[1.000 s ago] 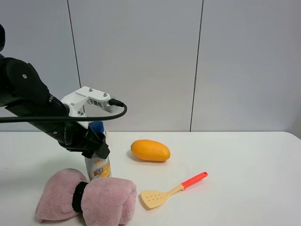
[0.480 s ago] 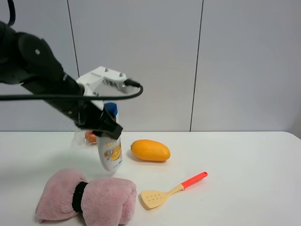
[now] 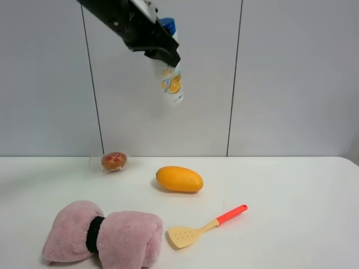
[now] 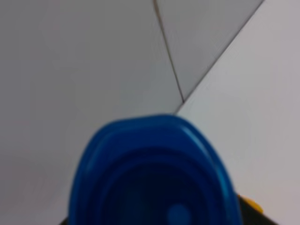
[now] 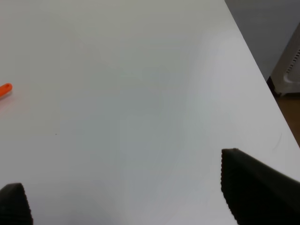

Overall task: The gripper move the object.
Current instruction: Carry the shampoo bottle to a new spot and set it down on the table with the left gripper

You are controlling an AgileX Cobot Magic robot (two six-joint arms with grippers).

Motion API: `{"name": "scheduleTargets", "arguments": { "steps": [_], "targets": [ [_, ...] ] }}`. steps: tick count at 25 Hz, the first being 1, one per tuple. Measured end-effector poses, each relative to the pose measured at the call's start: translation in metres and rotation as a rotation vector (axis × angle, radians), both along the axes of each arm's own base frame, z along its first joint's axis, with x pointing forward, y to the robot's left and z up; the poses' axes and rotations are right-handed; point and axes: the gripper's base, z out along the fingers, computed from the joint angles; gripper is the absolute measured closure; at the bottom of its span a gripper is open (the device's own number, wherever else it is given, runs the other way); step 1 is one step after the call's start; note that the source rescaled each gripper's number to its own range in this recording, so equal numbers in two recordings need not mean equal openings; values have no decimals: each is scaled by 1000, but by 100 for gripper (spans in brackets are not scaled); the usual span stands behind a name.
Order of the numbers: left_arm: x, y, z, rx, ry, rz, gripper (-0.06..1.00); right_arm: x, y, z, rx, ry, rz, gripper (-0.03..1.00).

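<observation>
The white shampoo bottle (image 3: 171, 78) with a blue cap and orange label hangs tilted high in the air near the top of the exterior view. My left gripper (image 3: 159, 51) is shut on its upper part. The lower middle of the left wrist view is filled by the blurred blue cap (image 4: 152, 173). The orange-yellow mango (image 3: 179, 179) lies on the white table (image 3: 291, 213) far below. My right gripper (image 5: 124, 199) is open and empty over bare table; it does not show in the exterior view.
A pink rolled towel with a black band (image 3: 104, 234) lies front left. A yellow spatula with a red handle (image 3: 206, 226) lies front centre; its handle tip (image 5: 4, 89) shows in the right wrist view. A small wrapped reddish item (image 3: 113, 161) sits at the back left.
My left gripper has lifted the bottle from the table by the towel up and to the right, high above the mango. The wrapped item behind it is uncovered.
</observation>
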Motion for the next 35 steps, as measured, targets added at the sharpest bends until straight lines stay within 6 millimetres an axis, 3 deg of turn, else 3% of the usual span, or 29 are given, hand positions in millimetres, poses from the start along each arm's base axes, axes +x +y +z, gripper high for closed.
{"name": "scheduleTargets", "arguments": {
  "steps": [2,3,6,10,14,16,17,19,23,35],
  "targets": [
    [7,-15,5,6,13,-51,92,0,0,0,0,0,0,-3],
    [14,-33,11,-12,27,-98,92,0,0,0,0,0,0,-3],
    [24,-60,8,-45,39,-154,92,0,0,0,0,0,0,-3],
    [34,-96,-11,-83,58,-209,92,0,0,0,0,0,0,-3],
    [41,-122,-53,-59,116,-238,92,0,0,0,0,0,0,-3],
    [45,-129,-79,-35,157,-241,92,0,0,0,0,0,0,-3],
    [45,-129,-79,-35,157,-241,92,0,0,0,0,0,0,-3],
    [49,-133,-103,-12,194,-241,92,0,0,0,0,0,0,-3],
    [54,-136,-131,17,233,-237,92,0,0,0,0,0,0,-3],
    [62,-133,-165,91,253,-260,92,0,0,0,0,0,0,-3]
  ]
}}
